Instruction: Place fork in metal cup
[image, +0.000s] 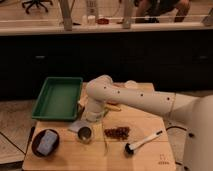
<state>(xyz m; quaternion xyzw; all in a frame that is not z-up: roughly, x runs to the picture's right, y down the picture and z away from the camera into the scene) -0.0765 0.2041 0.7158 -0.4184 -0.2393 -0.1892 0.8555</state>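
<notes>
Pincer (80, 125) beside metal cup (84, 134)

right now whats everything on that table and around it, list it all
shiny steel metal cup: 1, silver, front centre of table
dark round bowl: 1, holding a blue thing, front left
green plastic tray: 1, back left
dark red-brown bunch of grapes: 1, right of cup
black-headed brush with white handle: 1, front right
wooden table: 1, light brown
white robot arm: 1, reaching from right
gripper: 1, just above and behind cup
</notes>
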